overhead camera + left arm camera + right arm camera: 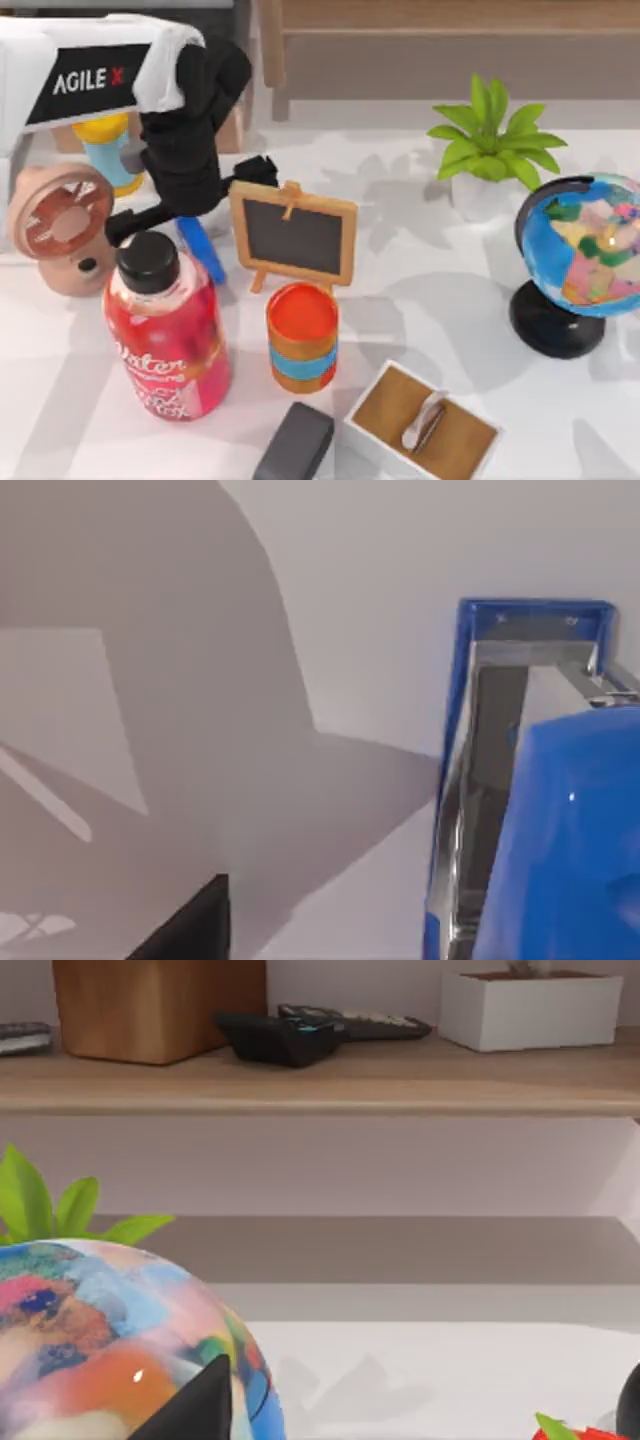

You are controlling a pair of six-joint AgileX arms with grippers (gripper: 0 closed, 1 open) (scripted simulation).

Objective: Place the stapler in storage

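Observation:
The stapler (pixel 203 250) is a slim bright blue piece lying on the white table between the red bottle and the small chalkboard. My left gripper (pixel 190 205) hangs right above it, and its black body hides the stapler's far end. In the left wrist view the stapler (pixel 540 800) is very close, with its blue shell and metal channel showing beside one dark fingertip (pixel 190 930). The jaws look spread and open. The storage (pixel 450 60) is the grey-lined, wood-framed compartment along the table's far edge. My right gripper (pixel 415 1405) is parked open beside the globe.
Around the stapler stand a red bottle (pixel 165 335), a chalkboard easel (pixel 293 235), an orange can (pixel 302 335), a pink fan (pixel 60 225) and a light-blue cylinder (pixel 110 150). A grey block (pixel 295 445) and a white box (pixel 425 425) sit in front. On the right are a plant (pixel 495 140) and a globe (pixel 580 250).

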